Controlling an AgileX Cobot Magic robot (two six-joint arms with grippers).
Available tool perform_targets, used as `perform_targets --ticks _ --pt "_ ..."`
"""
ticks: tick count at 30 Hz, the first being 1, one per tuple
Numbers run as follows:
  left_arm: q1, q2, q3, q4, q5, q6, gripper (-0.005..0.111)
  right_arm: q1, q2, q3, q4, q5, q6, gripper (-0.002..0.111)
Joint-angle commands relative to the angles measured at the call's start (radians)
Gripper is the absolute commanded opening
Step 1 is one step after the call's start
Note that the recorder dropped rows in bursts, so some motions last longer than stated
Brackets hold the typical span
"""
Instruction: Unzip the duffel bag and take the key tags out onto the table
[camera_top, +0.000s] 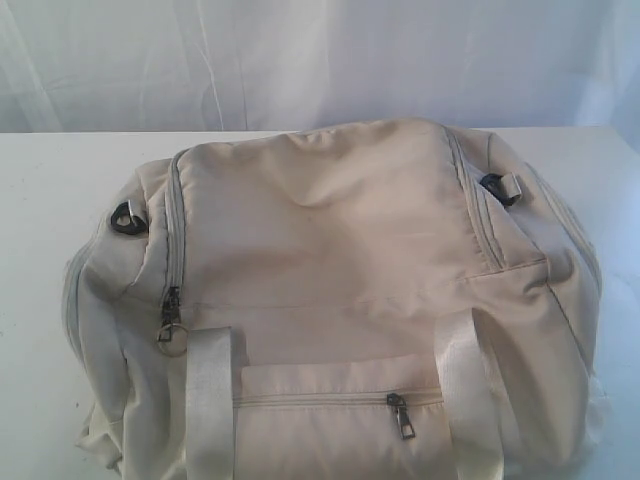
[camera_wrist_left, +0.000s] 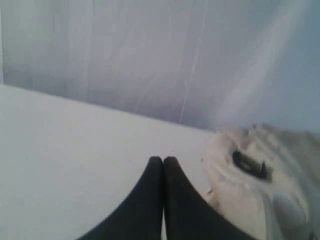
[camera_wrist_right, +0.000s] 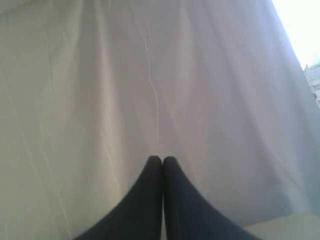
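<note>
— Are those fingers gripping anything?

— No. The left gripper (camera_wrist_left: 162, 161) is pressing its two black tips flat together with nothing between them, and the right gripper (camera_wrist_right: 162, 160) is doing the same. Both are hanging empty.

— Where are they pointing?

— The left one is moving over bare table (camera_wrist_left: 70, 180), with the end of the duffel bag (camera_wrist_left: 270, 185) and its black D-ring (camera_wrist_left: 247, 162) just off to one side. The right one is aiming up at the white curtain (camera_wrist_right: 150, 75), well clear of the bag. I'd guess they're out at the sides so nothing is blocking the way in.

— And the bag?

— It's lying on its side in the middle of the table (camera_top: 40, 200), and I'm seeing no gap in the main zip. The main zipper pull (camera_top: 171, 308) is sitting at the left end of its track with a ring dangling below, so that's where I'd expect a gripper to go first. A pocket zipper pull (camera_top: 402, 415) is showing lower down between the two webbing handles (camera_top: 210, 400).

— Any key tags?

— None showing. If they're inside, the closed fabric is hiding them.
</note>
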Motion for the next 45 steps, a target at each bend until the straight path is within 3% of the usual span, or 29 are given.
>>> perform_targets --ticks 1,4,6,8,12,16,21,25,34,45 --pt "0.003 -0.004 0.003 -0.008 -0.141 -0.381 0.0 0.001 -0.006 -0.002 0.038 0.124 0.16 0.0" --pt "-0.034 0.069 -0.134 0.203 0.232 -0.521 0.0 0.001 0.029 -0.06 0.038 0.347 0.193 0.0" --pt "-0.084 0.156 -0.216 0.21 0.293 -0.464 0.0 0.001 0.088 -0.106 0.038 0.43 0.191 0.0" --pt "-0.157 0.255 -0.297 0.155 0.373 -0.348 0.0 0.001 0.151 -0.154 0.038 0.495 0.186 0.0" --pt "-0.332 0.514 -0.476 -0.108 0.624 0.131 0.0 0.044 0.308 -0.274 0.057 0.658 0.079 0.0" --pt "-0.413 0.757 -0.613 -0.271 0.815 0.402 0.0 0.109 0.454 -0.376 0.187 0.82 -0.141 0.0" --pt "-0.437 0.953 -0.637 -0.406 0.784 0.474 0.0 0.159 0.632 -0.498 0.348 0.98 -0.423 0.0" --pt "-0.437 1.052 -0.637 -0.516 0.754 0.509 0.004 0.169 0.705 -0.538 0.393 0.998 -0.521 0.0" --pt "-0.437 1.206 -0.637 -0.752 0.616 0.664 0.06 0.169 0.745 -0.542 0.393 0.982 -0.55 0.0" --pt "-0.437 1.402 -0.637 -0.777 0.57 0.679 0.061 0.169 0.745 -0.542 0.399 0.961 -0.55 0.0"
